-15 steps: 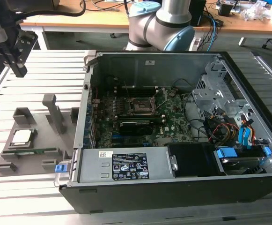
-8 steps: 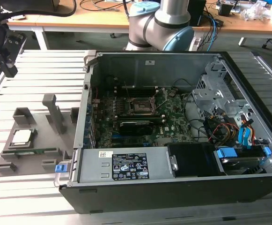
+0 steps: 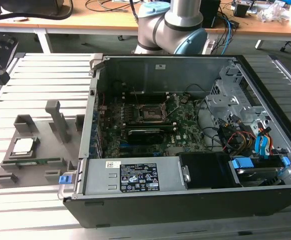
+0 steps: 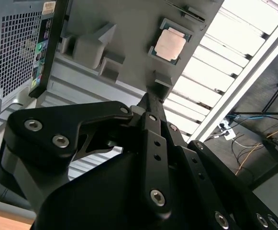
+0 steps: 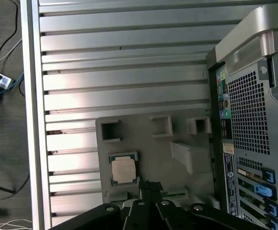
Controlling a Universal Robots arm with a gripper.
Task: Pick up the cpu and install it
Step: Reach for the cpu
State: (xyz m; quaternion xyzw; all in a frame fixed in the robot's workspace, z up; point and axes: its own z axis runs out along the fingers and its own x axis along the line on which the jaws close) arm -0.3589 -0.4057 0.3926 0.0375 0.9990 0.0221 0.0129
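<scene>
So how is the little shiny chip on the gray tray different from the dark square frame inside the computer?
The cpu is small with a silvery top; the socket frame is larger and dark. The cpu lies outside the computer case, in a pocket of the gray tray; the socket frame sits on the green motherboard inside it. Both are square and lie flat.
</scene>
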